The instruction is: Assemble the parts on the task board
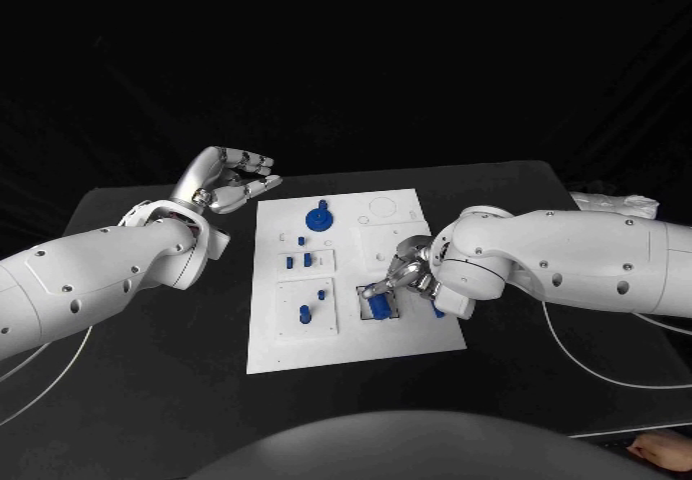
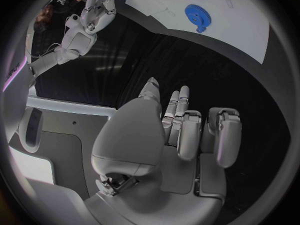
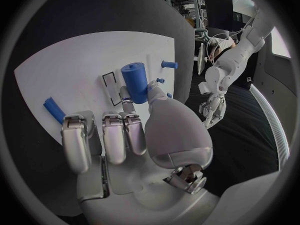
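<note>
Assembly looks partly done: several blue parts (image 1: 306,313) already stand on the task board (image 1: 346,340) mid-tabletop, the right hand (image 1: 397,280) pinches a blue cylinder (image 3: 135,81) over its slot, and the left hand (image 1: 231,182) hovers half-curled, holding nothing.

Before me: one flat matte black table (image 1: 159,400), corners rounded. Beyond its far edge: unlit black surround. Thin white cables (image 1: 606,372) trail across my table's right side.

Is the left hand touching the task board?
Apart. In the head view the left hand hangs beside the task board, with black table between them; the left wrist view shows the same gap.
</note>
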Robot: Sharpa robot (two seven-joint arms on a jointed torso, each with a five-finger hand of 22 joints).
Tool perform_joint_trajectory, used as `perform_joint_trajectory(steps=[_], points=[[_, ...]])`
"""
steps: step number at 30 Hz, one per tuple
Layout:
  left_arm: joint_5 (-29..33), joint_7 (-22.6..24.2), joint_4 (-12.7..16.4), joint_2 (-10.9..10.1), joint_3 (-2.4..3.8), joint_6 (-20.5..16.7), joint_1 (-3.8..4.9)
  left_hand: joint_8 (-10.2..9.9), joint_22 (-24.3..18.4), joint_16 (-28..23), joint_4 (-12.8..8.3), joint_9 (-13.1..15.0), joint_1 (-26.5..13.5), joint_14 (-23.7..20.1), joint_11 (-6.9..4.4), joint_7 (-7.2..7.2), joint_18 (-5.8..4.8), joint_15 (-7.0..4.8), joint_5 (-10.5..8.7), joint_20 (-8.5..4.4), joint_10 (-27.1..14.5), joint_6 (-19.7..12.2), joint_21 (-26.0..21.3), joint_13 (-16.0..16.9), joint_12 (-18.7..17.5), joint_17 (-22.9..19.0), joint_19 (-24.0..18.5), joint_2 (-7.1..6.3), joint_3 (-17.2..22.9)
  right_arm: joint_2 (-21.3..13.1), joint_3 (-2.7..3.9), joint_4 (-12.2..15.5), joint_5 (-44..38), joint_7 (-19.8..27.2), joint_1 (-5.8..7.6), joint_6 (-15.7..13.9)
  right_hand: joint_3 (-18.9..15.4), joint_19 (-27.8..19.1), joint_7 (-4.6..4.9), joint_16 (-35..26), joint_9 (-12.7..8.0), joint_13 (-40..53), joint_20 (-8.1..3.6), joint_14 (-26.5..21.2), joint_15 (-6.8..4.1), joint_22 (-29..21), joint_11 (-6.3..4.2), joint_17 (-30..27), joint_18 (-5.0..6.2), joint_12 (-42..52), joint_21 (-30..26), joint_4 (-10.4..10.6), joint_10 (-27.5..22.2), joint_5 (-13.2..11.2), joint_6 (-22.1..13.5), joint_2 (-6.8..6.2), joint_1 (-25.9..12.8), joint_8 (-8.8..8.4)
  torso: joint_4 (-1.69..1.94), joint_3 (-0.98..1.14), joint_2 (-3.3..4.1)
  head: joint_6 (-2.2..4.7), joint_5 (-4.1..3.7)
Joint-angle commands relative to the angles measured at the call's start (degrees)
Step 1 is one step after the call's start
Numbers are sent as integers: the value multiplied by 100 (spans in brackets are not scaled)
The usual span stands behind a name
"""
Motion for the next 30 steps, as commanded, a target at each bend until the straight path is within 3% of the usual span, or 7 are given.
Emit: perform_joint_trajectory(steps=[1, 13, 23, 30], points=[[-13, 19, 2, 4, 4, 47, 3, -20, 1510, -18, -4, -6, 31, 352, -16, 5, -43, -16, 36, -48, -6, -14, 14, -2, 5, 815, 603, 37, -24, 3, 1, -2, -175, -36, -8, 160, -9, 600, -139, 23, 22, 1509, -54, 587, -24, 1509, -20, 1506, -38, 16, 26, 6, 590, 9, 180, 259, 227, -1, 0, 1, -5, 1, 2], [-16, 20, -5, 13, 4, 57, 3, -20, 1510, -18, -4, -6, 31, 352, -16, 5, -43, -16, 36, -48, -6, -14, 14, -2, 5, 815, 603, 37, -24, 24, 1, -2, -198, -36, -20, 196, -53, 600, -124, 23, 19, 1509, -48, 587, -15, 1509, -8, 1506, -38, 16, 26, 48, 590, 5, 166, 249, 175, -27, 1, 0, -4, 1, -4], [-18, 16, -5, 13, 4, 60, 3, -20, 1510, -18, -4, -6, 31, 352, -16, 5, -43, -16, 36, -48, -6, -14, 14, -2, 5, 815, 603, 37, -24, 77, 1, -20, -201, -26, -36, 197, -545, 600, 57, 23, -40, 1509, 42, 587, 107, 1509, 147, 1506, -38, 16, 26, 332, 590, -10, -211, -41, -334, -254, 4, -1, -5, 1, 9], [-18, 13, -5, 17, 4, 64, 3, -20, 1510, -18, -4, -6, 31, 352, -16, 5, -43, -16, 36, -48, -6, -14, 14, -2, 5, 815, 603, 37, -24, 110, 1, -19, -310, -30, -38, 211, -768, 600, 103, 23, -35, 1509, 99, 587, 162, 1509, 195, 1506, -38, 16, 26, 415, 590, -15, -315, -128, -455, -259, 1, -2, -3, 1, 12]])
